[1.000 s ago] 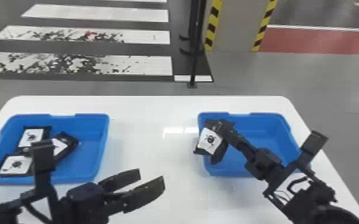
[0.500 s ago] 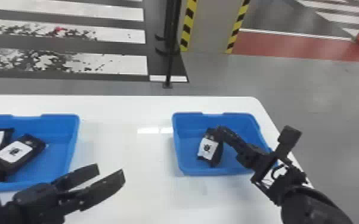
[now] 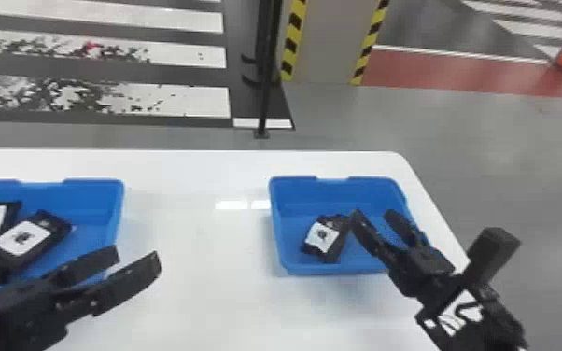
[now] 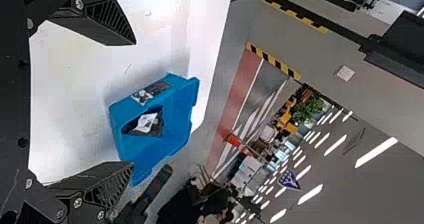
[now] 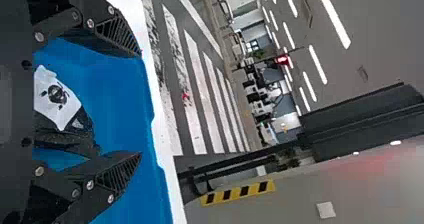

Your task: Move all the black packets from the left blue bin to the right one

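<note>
Head view shows left gripper (image 3: 136,259) and right gripper (image 3: 373,215) with fingers released, spread well apart.

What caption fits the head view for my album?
Right pincer open over the right blue bin, one black packet lying inside.

- A white desk (image 3: 196,298) with a smooth, glossy top carries the things; its far edge runs straight and its far right corner is rounded.
- The left blue bin (image 3: 93,198) sits on the desk at the left, partly beyond the head view's left edge.
- The right blue bin (image 3: 296,198) sits directly on the desk, near its right edge, well apart from the left blue bin.
- White desk surface stretches between the two bins, with bright reflections just left of the right one.
</note>
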`<state>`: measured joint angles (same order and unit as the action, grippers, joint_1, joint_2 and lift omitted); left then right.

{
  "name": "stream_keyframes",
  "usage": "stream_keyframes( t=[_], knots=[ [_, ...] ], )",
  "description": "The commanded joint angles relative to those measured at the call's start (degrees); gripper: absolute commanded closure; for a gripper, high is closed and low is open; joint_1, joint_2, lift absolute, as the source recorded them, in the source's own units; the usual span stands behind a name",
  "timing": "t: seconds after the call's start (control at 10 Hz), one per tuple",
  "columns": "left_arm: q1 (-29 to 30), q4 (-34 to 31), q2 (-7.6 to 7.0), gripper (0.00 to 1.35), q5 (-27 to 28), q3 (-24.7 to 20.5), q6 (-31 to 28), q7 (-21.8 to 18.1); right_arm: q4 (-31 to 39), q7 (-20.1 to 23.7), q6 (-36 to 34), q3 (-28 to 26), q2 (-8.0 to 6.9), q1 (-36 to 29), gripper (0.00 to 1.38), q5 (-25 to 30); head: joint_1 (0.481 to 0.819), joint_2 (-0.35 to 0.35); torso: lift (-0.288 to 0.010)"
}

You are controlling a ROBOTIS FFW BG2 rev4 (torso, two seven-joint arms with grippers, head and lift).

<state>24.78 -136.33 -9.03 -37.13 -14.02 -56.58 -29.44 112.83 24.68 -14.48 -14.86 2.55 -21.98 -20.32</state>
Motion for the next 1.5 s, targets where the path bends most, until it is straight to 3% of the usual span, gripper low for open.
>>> stream_keyframes(
  t=[0.0,0.3,0.4,0.6,0.9,1.1,1.4],
  knots=[
    [-0.17,0.0,-0.46,0.21,0.45,-1.06,-0.37,-0.01,10.43,-1.74,5.06,0.0,-2.6,-9.38,0.34,3.3,0.695,-0.181,-0.14],
    [-1.86,0.0,0.07,0.2,6.62,-5.86,-1.49,0.78,19.43,-6.31,14.34,2.52,-2.6,-22.17,0.34,3.41,0.695,-0.158,-0.14],
    [-4.25,1.26,0.07,0.2,10.05,-8.38,-3.74,0.78,20.97,-6.84,15.04,3.43,-2.6,-24.98,0.34,3.3,0.695,-0.12,-0.14],
    [-11.0,6.89,-1.6,0.2,15.54,-10.43,-4.17,0.87,23.51,-7.28,15.18,5.71,-2.6,-30.05,0.34,2.96,0.695,0.007,-0.14],
    [-21.97,16.73,-4.06,0.2,24.22,-11.0,-11.06,0.96,23.36,-7.19,15.04,7.2,-2.6,-30.75,0.34,1.59,0.695,0.146,-0.14],
    [-26.33,21.65,-5.2,0.2,30.73,-10.32,-15.42,0.96,23.22,-7.19,15.04,7.77,-2.6,-30.61,0.35,0.9,0.695,0.194,-0.14],
    [-30.69,30.51,-7.14,0.21,31.99,-4.95,-17.53,0.96,22.8,-7.19,15.04,8.0,-2.6,-29.91,0.35,0.56,0.695,0.239,-0.14]
  ],
)
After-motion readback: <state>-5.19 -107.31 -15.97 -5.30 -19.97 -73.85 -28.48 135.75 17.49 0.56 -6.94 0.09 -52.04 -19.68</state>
